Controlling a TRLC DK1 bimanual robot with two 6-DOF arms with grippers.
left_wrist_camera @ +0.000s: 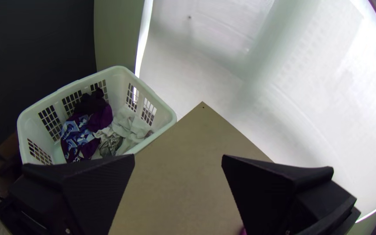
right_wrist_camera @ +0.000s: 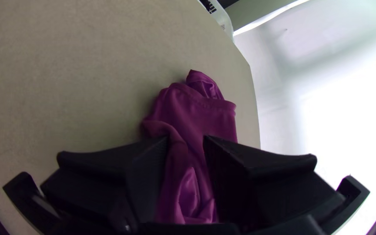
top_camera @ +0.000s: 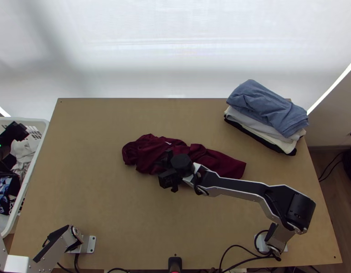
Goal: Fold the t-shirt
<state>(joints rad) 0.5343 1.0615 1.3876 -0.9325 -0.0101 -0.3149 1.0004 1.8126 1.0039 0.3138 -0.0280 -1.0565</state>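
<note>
Since shirt lies bunched, folding remains; right end effector grips it; left end effector gapes, 9 o'clock.

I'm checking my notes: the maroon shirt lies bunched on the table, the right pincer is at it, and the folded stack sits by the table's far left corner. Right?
Not quite: the top view shows the folded stack by the far right corner of the table. The maroon shirt does lie bunched, with the right pincer at it.
</note>
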